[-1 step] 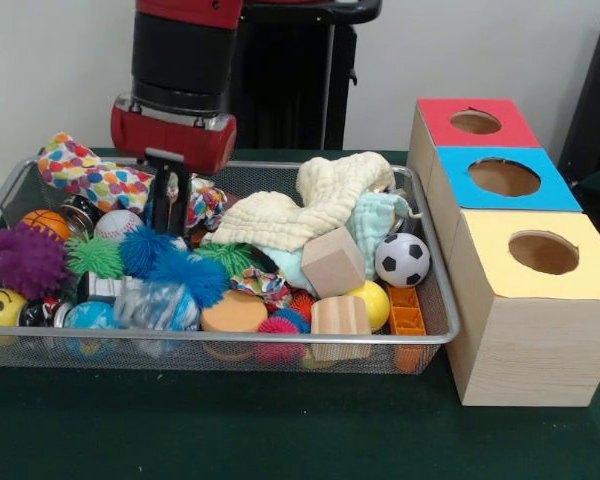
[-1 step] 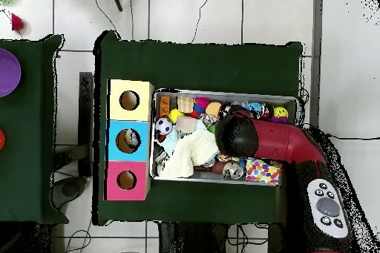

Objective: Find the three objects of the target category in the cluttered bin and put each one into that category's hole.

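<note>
A wire mesh bin (image 1: 280,338) holds a heap of toys. My gripper (image 1: 170,218) hangs low over the bin's back left part, just above the blue spiky ball (image 1: 170,262) and beside the baseball (image 1: 117,223). A soccer ball (image 1: 401,259), a yellow ball (image 1: 371,303), a small basketball (image 1: 45,224) and a smiley ball (image 1: 0,306) lie among the clutter. Two wooden blocks (image 1: 332,262) sit near the front. Cream cloths (image 1: 300,215) cover the middle. In the overhead view the arm (image 2: 236,136) hides the gripper above the bin (image 2: 223,92).
Three wooden boxes with round holes stand beside the bin: red top (image 1: 475,122), blue top (image 1: 504,177), yellow top (image 1: 543,252). Purple (image 1: 22,262) and green (image 1: 95,256) spiky balls, a patterned cloth (image 1: 90,175) and an orange block (image 1: 407,312) crowd the bin.
</note>
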Robot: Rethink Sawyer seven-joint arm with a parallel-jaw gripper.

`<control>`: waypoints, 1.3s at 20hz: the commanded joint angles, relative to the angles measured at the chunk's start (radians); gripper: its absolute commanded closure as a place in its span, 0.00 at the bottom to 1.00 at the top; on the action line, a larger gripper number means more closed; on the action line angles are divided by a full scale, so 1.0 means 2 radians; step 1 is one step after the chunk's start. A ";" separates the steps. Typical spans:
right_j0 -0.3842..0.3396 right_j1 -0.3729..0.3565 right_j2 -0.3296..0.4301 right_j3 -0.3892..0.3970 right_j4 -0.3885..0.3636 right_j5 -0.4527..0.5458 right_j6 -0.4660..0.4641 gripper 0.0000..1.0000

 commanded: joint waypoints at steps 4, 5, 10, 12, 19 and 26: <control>0.028 -0.034 -0.020 0.055 0.021 0.059 0.070 1.00; 0.034 -0.037 -0.025 0.059 0.023 0.059 0.075 1.00; 0.049 -0.040 -0.039 0.075 0.035 0.048 0.089 1.00; 0.052 -0.033 -0.044 0.078 0.036 0.030 0.091 1.00; 0.025 -0.009 -0.026 0.085 0.026 -0.047 0.074 1.00; 0.024 0.004 -0.035 0.077 0.036 -0.061 0.087 0.00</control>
